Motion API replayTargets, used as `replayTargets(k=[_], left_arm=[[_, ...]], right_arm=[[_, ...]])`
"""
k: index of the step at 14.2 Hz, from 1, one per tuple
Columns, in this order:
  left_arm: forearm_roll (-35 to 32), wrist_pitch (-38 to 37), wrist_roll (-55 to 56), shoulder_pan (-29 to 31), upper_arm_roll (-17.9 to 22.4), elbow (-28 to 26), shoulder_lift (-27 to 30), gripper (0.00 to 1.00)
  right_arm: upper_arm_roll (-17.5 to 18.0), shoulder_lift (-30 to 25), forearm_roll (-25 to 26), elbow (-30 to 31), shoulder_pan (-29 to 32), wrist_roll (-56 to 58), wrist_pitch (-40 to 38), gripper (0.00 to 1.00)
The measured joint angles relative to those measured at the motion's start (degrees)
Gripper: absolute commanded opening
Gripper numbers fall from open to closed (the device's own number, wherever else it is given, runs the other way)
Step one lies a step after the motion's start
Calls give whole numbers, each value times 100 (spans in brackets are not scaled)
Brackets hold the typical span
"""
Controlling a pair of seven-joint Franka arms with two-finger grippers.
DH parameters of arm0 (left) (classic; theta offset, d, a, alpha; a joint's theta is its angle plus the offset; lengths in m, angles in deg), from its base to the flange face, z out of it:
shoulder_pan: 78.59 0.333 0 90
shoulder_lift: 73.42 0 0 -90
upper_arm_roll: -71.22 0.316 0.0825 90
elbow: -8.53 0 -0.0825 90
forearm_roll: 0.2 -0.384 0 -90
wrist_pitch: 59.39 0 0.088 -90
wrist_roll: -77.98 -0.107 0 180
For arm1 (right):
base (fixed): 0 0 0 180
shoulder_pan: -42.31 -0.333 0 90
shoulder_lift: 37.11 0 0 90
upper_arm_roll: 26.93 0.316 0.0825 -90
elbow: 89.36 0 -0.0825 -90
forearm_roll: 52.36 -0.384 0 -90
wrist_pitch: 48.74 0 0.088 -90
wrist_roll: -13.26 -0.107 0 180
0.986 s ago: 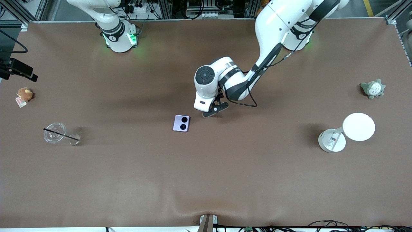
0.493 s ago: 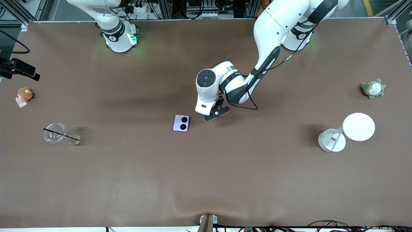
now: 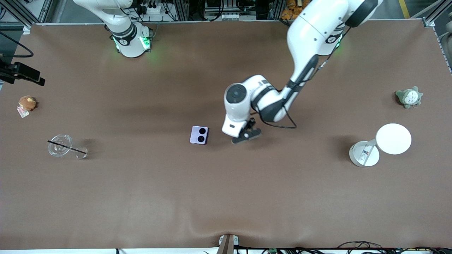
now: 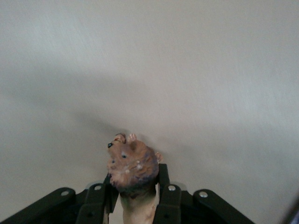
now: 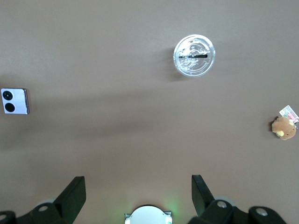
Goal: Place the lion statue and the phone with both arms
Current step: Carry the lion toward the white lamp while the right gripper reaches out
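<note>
Left hand (image 4: 135, 198) at frame centre, clamped on lion statue (image 4: 132, 169) for carrying; right hand (image 5: 138, 196) spread empty, waiting; phone (image 3: 199, 135) flat on desk (image 3: 226, 197) just beside.

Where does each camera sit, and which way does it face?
Front view: high across the table, facing both bases; left end effector beside the phone.
Left wrist view: on the left wrist, looking down; fingers shut on the lion statue.
Right wrist view: high, looking down; open fingers.
Shared: front and right wrist views show the phone.
</note>
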Motion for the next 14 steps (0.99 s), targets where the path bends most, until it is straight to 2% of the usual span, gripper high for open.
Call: replayTargets(k=[7, 14], left_arm=[[-4, -251, -1963, 1261, 5, 6, 228, 0], [-4, -275, -3250, 1992, 25, -91, 223, 0]], right_arm=[[30, 299, 1, 5, -339, -13, 125, 100], [17, 305, 3, 1, -334, -13, 119, 100]])
